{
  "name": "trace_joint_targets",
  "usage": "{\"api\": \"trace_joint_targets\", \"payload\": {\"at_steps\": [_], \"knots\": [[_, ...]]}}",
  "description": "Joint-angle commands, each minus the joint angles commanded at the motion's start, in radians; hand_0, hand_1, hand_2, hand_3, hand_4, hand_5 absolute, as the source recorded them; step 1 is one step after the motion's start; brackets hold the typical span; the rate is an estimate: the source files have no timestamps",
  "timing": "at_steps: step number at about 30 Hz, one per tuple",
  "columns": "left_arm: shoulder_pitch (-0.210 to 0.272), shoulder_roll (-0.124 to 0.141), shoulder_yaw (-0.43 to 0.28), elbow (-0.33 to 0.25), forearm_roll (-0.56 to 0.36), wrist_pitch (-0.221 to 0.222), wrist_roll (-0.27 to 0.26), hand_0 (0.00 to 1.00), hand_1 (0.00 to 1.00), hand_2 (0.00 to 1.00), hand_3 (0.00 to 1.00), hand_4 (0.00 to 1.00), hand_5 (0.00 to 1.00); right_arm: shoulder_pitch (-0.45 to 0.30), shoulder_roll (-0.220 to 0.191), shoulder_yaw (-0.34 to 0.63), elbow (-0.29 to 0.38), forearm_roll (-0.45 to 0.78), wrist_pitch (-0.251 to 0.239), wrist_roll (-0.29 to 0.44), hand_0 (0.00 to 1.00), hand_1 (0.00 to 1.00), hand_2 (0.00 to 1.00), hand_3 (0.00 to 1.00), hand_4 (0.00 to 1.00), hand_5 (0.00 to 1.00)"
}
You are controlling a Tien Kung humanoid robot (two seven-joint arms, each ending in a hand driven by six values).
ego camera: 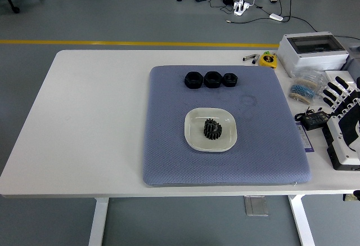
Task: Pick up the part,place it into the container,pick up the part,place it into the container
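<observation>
At the right edge of the frame, the right hand (344, 102) is cut off by the picture's border; its fingers (332, 90) are seen spread and relaxed, with nothing held, above the clutter on the white counter (90, 116). At lower centre, a black gear (212, 129) is seen lying in the white dish (194, 135), which rests on the blue-grey mat (169, 144). Farther up, three black parts (211, 79) are lined in a row near the mat's far edge; their exact shapes are hard to make out. A white box (312, 52) is placed at the upper right.
</observation>
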Motion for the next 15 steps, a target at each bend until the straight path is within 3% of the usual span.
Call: {"api": "trace_joint_targets", "payload": {"at_steps": [15], "knots": [[-0.002,0.000,0.005,0.000,-0.008,-0.001,-0.002,0.731,0.745,0.776,0.693,0.725,0.687,0.005,0.002,-0.003,0.007,-0.001,-0.001,-0.010,0.953,0.863,0.873,0.899,0.998,0.998]]}}
